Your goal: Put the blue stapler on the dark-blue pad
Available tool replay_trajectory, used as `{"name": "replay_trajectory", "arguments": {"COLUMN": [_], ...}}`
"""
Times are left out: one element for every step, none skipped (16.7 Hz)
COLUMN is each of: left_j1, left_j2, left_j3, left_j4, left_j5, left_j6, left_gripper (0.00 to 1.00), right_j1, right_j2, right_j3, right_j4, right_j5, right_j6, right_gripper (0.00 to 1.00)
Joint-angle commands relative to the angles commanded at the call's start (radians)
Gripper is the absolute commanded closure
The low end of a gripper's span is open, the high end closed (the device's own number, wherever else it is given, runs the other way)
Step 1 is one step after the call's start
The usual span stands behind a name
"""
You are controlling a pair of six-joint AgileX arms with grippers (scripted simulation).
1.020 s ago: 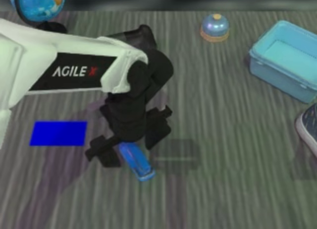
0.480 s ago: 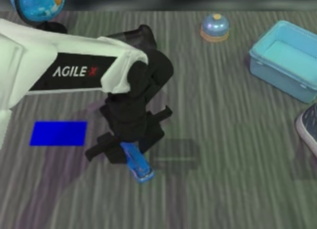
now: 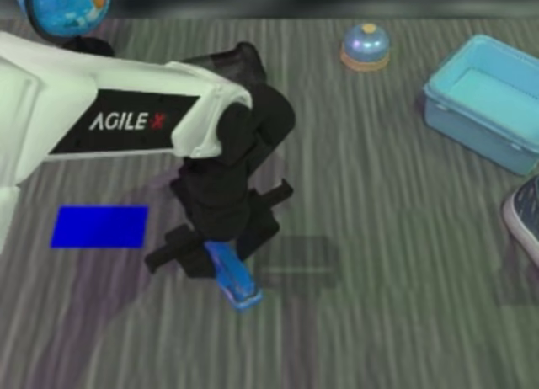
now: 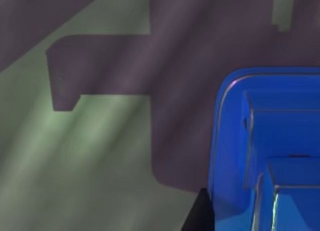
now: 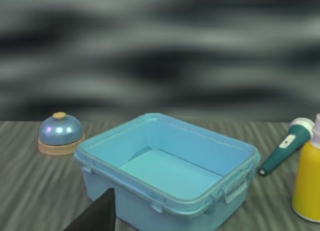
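Left hand [image 3: 217, 247] was down near the middle of the surface [image 3: 379, 195], its fingers clamped on the stapler [image 3: 233, 277], whose lighter end stuck out from under the hand toward the near edge. From above, the pad [image 3: 99, 226] lay flat well to the left of the stapler, apart from it and bare. A globe [image 3: 62, 6] stood at the far left corner, a bell [image 3: 365, 46] at the far edge, a tub [image 3: 487, 101] at the far right.

From the left wrist, the stapler [image 4: 270, 151] filled one corner, very close, with the hand's shadow on the surface [image 4: 75, 161] beyond it.

From the right wrist, the tub [image 5: 167, 166] sat in front, the bell [image 5: 60, 133] beside it; whether my right hand was apart or together, I could not tell.
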Motion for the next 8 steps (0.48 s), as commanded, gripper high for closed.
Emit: {"name": "replay_trajectory", "arguments": {"left_j1": [0.001,0.002,0.004,0.006,0.009,0.01,0.012,0.013], "left_j2": [-0.003,-0.009,-0.018,-0.029,-0.041,-0.054,-0.067,-0.08], "left_j3": [0.011,0.03,0.053,0.079,0.107,0.136,0.164,0.191], "left_j4": [-0.013,-0.037,-0.071,-0.111,-0.155,-0.202,-0.248,-0.289], "left_j5": [0.0,0.0,0.0,-0.001,-0.001,-0.001,-0.001,-0.001], "left_j6": [-0.001,-0.004,-0.006,-0.007,-0.009,-0.009,-0.009,-0.008], "left_gripper": [1.0,1.0,1.0,1.0,1.0,1.0,1.0,1.0], "right_j1": [0.0,0.0,0.0,0.0,0.0,0.0,0.0,0.0], "right_j2": [0.0,0.0,0.0,0.0,0.0,0.0,0.0,0.0], "right_j3": [0.0,0.0,0.0,0.0,0.0,0.0,0.0,0.0], "right_j4": [0.0,0.0,0.0,0.0,0.0,0.0,0.0,0.0], "right_j5": [0.0,0.0,0.0,0.0,0.0,0.0,0.0,0.0], "right_j6": [0.0,0.0,0.0,0.0,0.0,0.0,0.0,0.0], "right_gripper": [0.0,0.0,0.0,0.0,0.0,0.0,0.0,0.0]}}
